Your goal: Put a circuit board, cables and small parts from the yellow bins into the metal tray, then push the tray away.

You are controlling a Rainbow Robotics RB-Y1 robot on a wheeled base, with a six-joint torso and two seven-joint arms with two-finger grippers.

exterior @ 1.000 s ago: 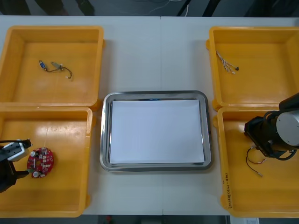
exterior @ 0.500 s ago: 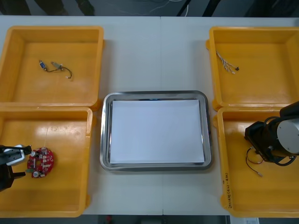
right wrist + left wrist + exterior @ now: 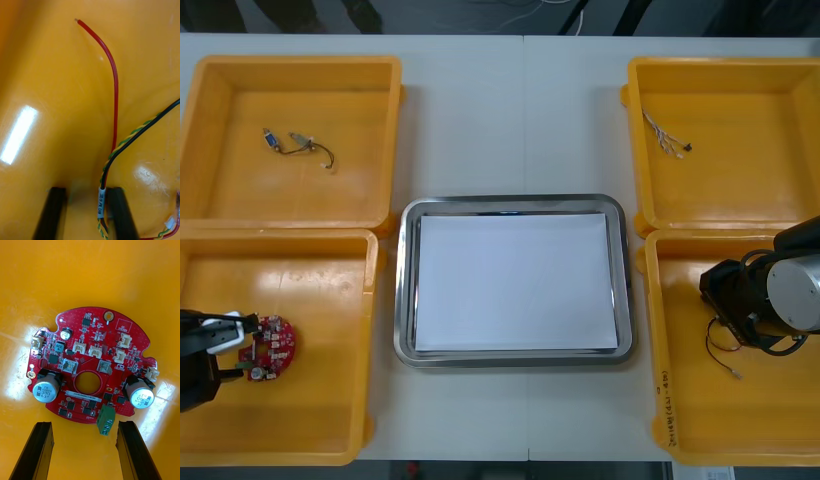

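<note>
A round red circuit board lies flat in the near left yellow bin. My left gripper is open at the board's left edge, and the board's green connector sits just between the fingertips. In the near right yellow bin my right gripper is low over a red and yellow cable. Its fingers stand apart, with the labelled cable bundle between them, against one finger. The metal tray, white inside, holds nothing.
The far left bin holds small metal parts with a short black cable. The far right bin holds a thin pale cable. Bin walls stand close on both sides of the tray.
My left gripper has slid closer to the circuit board and sunk lower. My right arm has shifted slightly left and settled over the cable.
</note>
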